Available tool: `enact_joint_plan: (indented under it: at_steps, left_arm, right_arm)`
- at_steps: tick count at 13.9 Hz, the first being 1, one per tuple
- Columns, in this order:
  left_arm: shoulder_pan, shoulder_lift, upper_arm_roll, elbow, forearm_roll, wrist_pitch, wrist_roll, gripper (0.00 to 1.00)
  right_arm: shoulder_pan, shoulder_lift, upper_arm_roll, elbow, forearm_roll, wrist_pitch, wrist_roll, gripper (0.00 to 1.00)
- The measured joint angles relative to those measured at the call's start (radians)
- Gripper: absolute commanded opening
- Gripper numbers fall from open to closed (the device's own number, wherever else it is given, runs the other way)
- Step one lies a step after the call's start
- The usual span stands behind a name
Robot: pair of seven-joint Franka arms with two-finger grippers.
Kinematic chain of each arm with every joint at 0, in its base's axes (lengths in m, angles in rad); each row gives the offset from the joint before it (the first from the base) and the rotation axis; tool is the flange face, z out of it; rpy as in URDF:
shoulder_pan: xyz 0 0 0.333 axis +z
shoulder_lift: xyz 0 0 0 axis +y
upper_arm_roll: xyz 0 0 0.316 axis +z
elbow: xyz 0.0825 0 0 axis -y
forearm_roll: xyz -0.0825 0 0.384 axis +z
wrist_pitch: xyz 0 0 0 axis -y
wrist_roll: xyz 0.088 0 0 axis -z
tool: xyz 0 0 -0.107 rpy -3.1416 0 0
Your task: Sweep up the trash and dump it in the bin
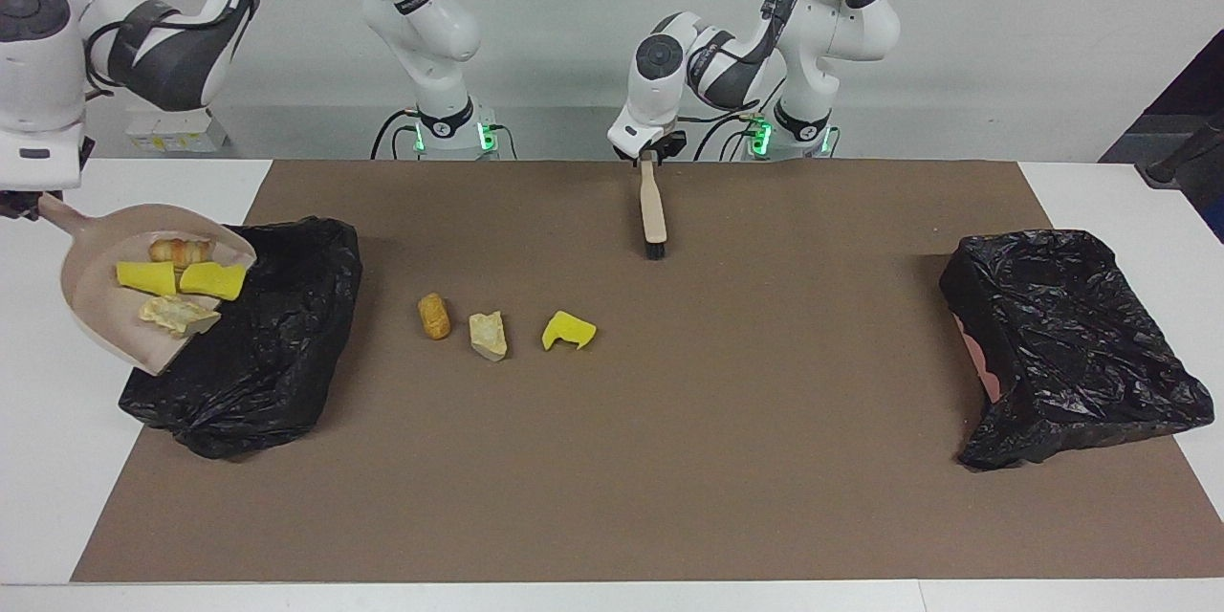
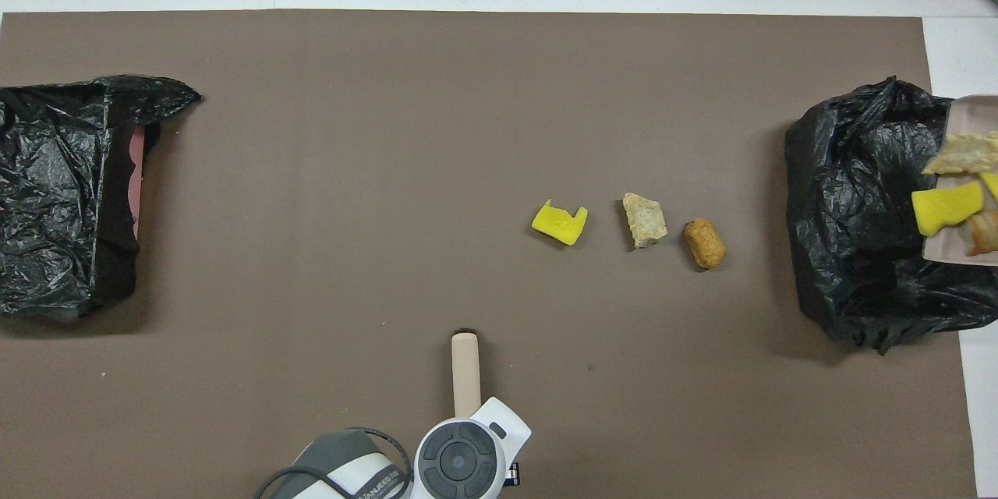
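Note:
My right gripper (image 1: 33, 203) is shut on the handle of a beige dustpan (image 1: 100, 311) and holds it tilted over the black-lined bin (image 1: 277, 354) at the right arm's end. In the pan lie a croissant piece (image 1: 180, 251), two yellow sponge chunks (image 1: 146, 277) and a pale bread piece (image 1: 177, 314). On the mat lie a brown roll (image 1: 434, 316), a pale bread chunk (image 1: 488, 336) and a yellow sponge (image 1: 568, 330). My left gripper (image 1: 650, 153) is opening around a beige brush (image 1: 654, 210), bristles down at the mat, nearer to the robots than the scraps.
A second black-lined bin (image 1: 1061, 344) stands at the left arm's end of the brown mat (image 1: 717, 459). The overhead view shows the dustpan's edge (image 2: 967, 113) over the bin (image 2: 850, 210), and the brush (image 2: 465, 370).

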Motion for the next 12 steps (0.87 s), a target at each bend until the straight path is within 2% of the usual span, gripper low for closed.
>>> enact_joint_plan:
  at_steps: [3,7,10,12]
  left_arm:
    - [0.017,0.007,0.007,0.026,0.002,-0.018,0.047,1.0]
    - [0.097,0.008,0.035,0.128,0.057,-0.132,0.099,1.0]
    - [0.105,0.009,0.157,0.21,0.209,-0.141,0.16,1.0]
    - [0.107,0.008,0.281,0.264,0.253,-0.142,0.266,1.0]
  right_arm:
    - [0.021,-0.021,0.001,-0.024,-0.085,-0.002,0.047,0.0]
    - [0.028,-0.032,0.001,-0.028,-0.137,-0.036,0.048,0.0]
    - [0.044,-0.044,0.001,-0.024,-0.144,-0.049,0.04,0.0]
    - [0.047,-0.059,0.005,-0.022,-0.141,-0.049,0.03,0.0]
